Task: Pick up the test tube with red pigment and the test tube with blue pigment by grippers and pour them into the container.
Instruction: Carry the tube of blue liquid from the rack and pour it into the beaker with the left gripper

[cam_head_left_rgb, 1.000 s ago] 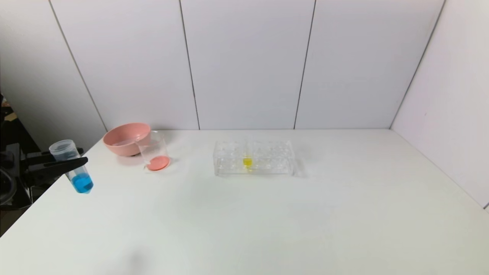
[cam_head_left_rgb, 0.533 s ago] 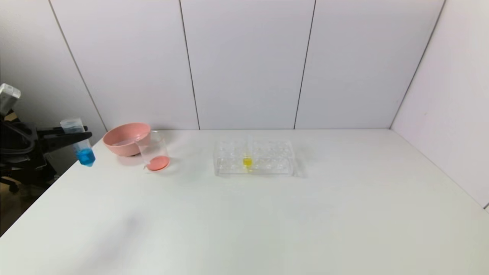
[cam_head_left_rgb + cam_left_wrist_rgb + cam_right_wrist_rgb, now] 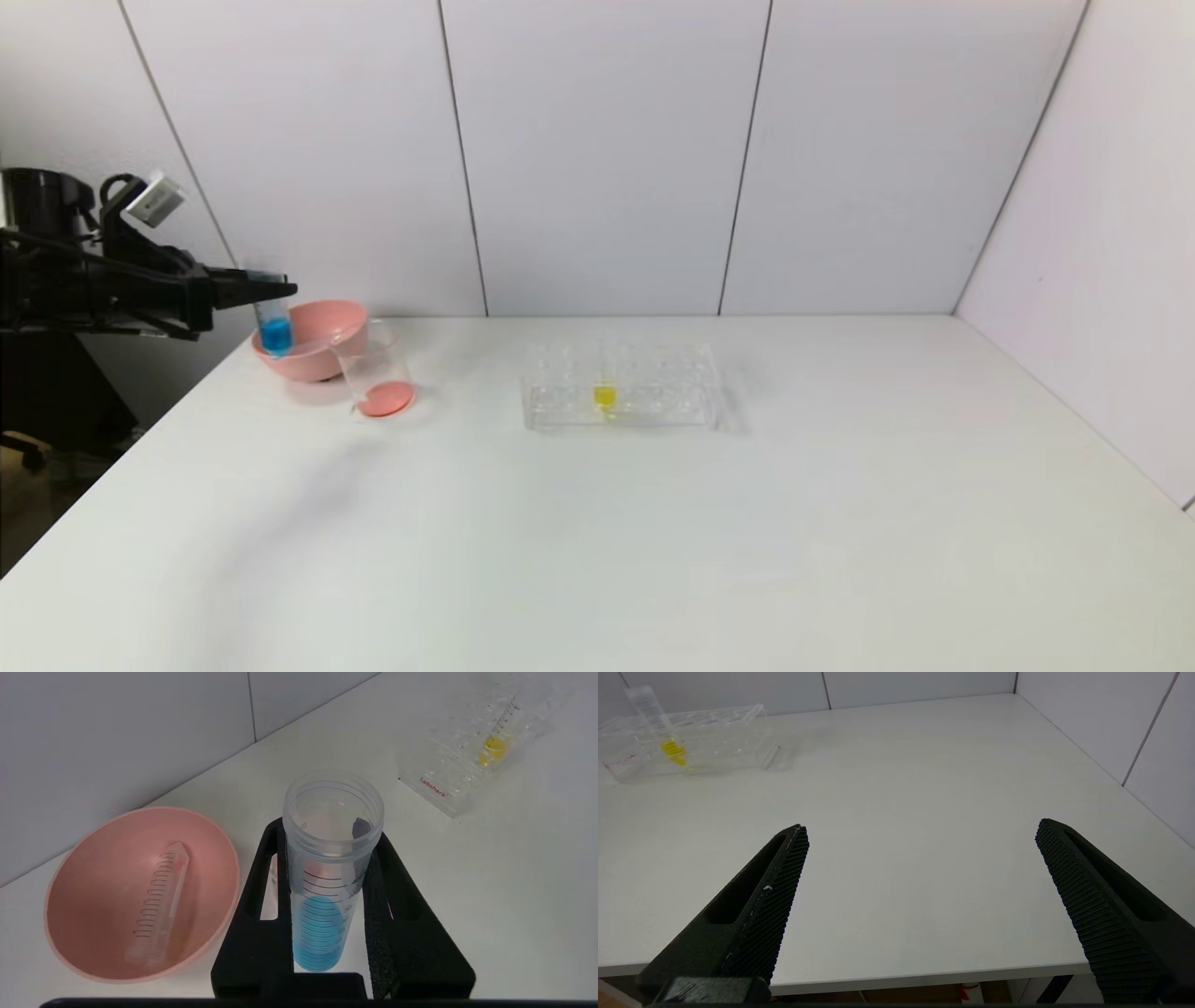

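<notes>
Head view: my left gripper (image 3: 271, 291) holds the test tube with blue pigment (image 3: 274, 322) upright in front of the pink bowl (image 3: 322, 347), just beside the container (image 3: 376, 370) on the worktop (image 3: 653, 523).

Left wrist view — fingers (image 3: 261, 914) clamped on the tube.

Right wrist view — right gripper (image 3: 920, 833) wide open, empty.

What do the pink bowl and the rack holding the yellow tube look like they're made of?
The pink bowl looks like matte plastic: opaque, an even dull colour, no sharp glints. The rack looks like hard clear plastic, perhaps acrylic: see-through with crisp flat edges and printed red lettering. Glass cannot be ruled out for the rack.
</notes>
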Action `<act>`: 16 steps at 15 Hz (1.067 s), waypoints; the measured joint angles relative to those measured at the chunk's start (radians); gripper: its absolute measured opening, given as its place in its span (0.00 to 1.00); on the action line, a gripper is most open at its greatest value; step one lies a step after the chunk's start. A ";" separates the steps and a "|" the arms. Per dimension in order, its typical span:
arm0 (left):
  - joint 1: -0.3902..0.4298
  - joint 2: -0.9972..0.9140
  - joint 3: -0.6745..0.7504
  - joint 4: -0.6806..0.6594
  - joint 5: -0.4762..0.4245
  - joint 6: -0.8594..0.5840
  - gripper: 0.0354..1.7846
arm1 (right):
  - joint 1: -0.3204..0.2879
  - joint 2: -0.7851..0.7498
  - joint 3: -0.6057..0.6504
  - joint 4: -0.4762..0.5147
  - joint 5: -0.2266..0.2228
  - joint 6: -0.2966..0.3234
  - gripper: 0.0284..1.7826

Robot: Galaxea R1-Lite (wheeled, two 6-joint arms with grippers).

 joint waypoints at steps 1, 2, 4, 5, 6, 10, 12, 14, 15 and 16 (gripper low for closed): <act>-0.011 0.029 -0.069 0.074 0.020 0.025 0.23 | 0.000 0.000 0.000 0.000 0.000 0.000 1.00; -0.021 0.057 -0.137 0.147 0.040 0.042 0.23 | 0.000 0.000 0.000 0.000 0.000 0.000 1.00; -0.039 0.111 -0.277 0.274 0.079 0.068 0.23 | 0.000 0.000 0.000 0.000 0.000 0.000 1.00; -0.048 0.134 -0.346 0.340 0.108 0.086 0.23 | 0.000 0.000 0.000 0.000 0.000 0.000 1.00; -0.060 0.156 -0.409 0.415 0.157 0.116 0.23 | 0.000 0.000 0.000 0.000 0.000 0.000 1.00; -0.115 0.199 -0.475 0.550 0.365 0.243 0.23 | 0.000 0.000 0.000 0.000 0.000 0.000 1.00; -0.134 0.201 -0.478 0.569 0.423 0.302 0.23 | 0.000 0.000 0.000 0.000 0.000 0.000 1.00; -0.153 0.194 -0.479 0.600 0.488 0.376 0.23 | 0.000 0.000 0.000 0.000 0.000 0.000 1.00; -0.164 0.187 -0.481 0.622 0.523 0.415 0.23 | 0.000 0.000 0.000 0.000 0.000 0.000 1.00; -0.173 0.179 -0.485 0.641 0.554 0.451 0.23 | 0.000 0.000 0.000 0.000 0.000 0.000 1.00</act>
